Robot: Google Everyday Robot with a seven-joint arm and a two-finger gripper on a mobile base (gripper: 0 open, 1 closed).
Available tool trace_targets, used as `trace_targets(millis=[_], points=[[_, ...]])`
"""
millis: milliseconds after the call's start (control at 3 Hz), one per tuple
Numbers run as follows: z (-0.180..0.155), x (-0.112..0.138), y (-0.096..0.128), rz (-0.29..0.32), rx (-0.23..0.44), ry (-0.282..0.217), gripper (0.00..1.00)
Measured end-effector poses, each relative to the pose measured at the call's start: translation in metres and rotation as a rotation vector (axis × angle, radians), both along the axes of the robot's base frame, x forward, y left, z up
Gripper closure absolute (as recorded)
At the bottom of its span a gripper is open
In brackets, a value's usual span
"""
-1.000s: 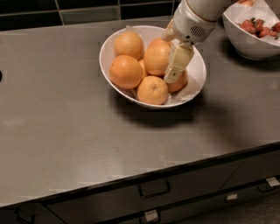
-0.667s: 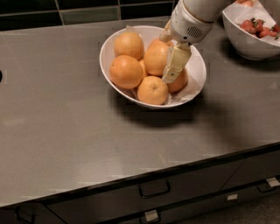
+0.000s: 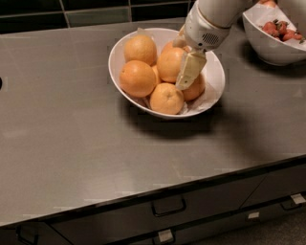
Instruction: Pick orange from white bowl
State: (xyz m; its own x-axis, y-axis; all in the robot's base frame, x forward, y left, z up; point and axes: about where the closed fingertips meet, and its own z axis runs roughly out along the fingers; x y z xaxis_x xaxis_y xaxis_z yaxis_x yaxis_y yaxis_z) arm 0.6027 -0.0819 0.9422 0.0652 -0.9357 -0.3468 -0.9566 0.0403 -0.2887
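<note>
Fig.: counter [image 3: 71, 134] spans the view; white bowl [image 3: 114, 57] sits on it, rear-centre; approx. six oranges piled in it on paper lining; the orange [image 3: 168, 64] at pile centre, w/ others to its L, behind and in front; gripper [image 3: 187, 72] enters from upper R, down inside the bowl, just beside the orange's R side; berry bowl [image 3: 267, 52] on counter far R, apart; drawers [image 3: 168, 208] below front edge; wall tiles [image 3: 95, 12] behind.
</note>
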Motion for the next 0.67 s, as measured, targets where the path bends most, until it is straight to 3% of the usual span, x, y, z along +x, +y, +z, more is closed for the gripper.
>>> trace_targets(millis=[667], points=[[-0.005,0.0026,0.0013,0.041,-0.002,-0.047,0.26]])
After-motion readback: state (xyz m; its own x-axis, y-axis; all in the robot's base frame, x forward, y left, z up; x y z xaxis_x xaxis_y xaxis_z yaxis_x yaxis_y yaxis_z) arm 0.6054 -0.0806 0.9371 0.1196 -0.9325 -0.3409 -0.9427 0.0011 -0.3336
